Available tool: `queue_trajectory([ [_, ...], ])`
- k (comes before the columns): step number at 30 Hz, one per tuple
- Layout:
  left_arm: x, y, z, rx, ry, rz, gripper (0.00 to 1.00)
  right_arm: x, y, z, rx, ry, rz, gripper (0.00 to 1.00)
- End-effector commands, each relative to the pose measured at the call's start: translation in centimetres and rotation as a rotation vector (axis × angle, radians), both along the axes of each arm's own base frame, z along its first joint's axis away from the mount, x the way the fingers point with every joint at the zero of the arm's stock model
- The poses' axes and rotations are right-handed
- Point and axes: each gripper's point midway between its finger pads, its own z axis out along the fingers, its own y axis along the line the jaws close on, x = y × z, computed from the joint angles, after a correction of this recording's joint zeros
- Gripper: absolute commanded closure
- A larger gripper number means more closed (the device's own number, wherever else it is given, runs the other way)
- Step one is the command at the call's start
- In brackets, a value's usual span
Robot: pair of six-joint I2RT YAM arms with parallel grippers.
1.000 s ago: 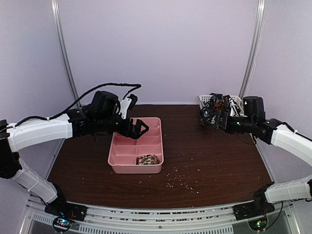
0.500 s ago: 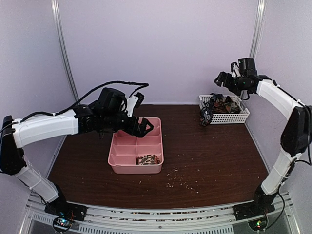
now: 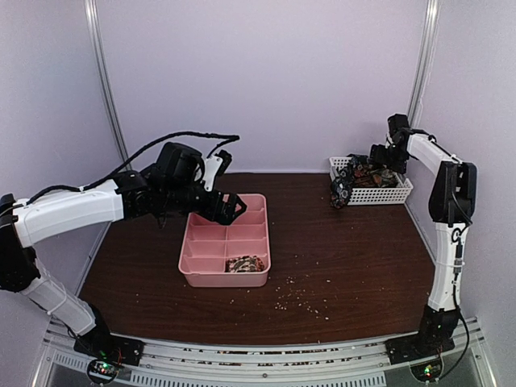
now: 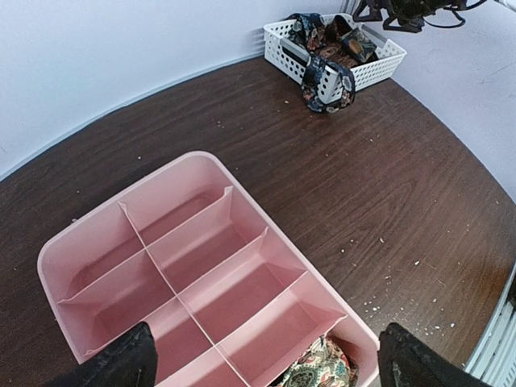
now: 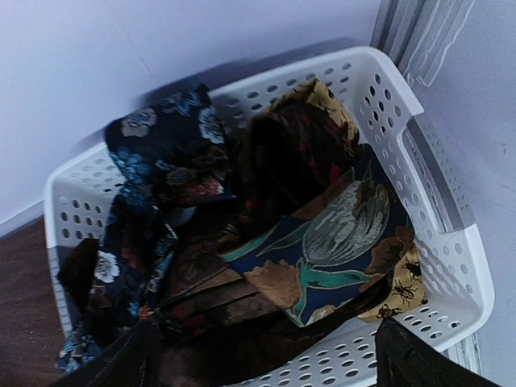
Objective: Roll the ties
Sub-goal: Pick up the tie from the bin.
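The ties (image 5: 266,234) — soft, crumpled fabric in dark blue florals, brown and mustard — lie heaped in a white perforated plastic basket (image 5: 451,266) at the far right corner of the dark wood-grain tabletop (image 3: 363,258). One blue end droops over the basket's rim, and the right pincer (image 5: 266,355) hangs over the heap with jaws wide and nothing between them. One more tie, a small patterned coil (image 4: 322,367), sits in the near right compartment of the glossy pink divided tray (image 3: 223,279) — the left pincer (image 4: 266,359) hovers above it, wide and empty.
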Motion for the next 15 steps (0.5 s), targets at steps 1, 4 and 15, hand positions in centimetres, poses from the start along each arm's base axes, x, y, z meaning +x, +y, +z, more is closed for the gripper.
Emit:
queue_trajectory([
  [1, 0.3, 0.7, 0.3, 0.013, -0.027, 0.014, 0.02, 0.1, -2.7, -1.9, -0.037, 0.056, -0.040, 0.08],
  [4, 0.5, 0.8, -0.2, 0.023, -0.019, 0.017, 0.02, 0.5, -3.5, -3.5, -0.031, 0.072, -0.048, 0.08],
  [15, 1.1, 1.1, -0.7, 0.029, -0.011, 0.024, 0.02, 2.4, -4.1, -6.1, -0.036, 0.083, -0.066, 0.17],
])
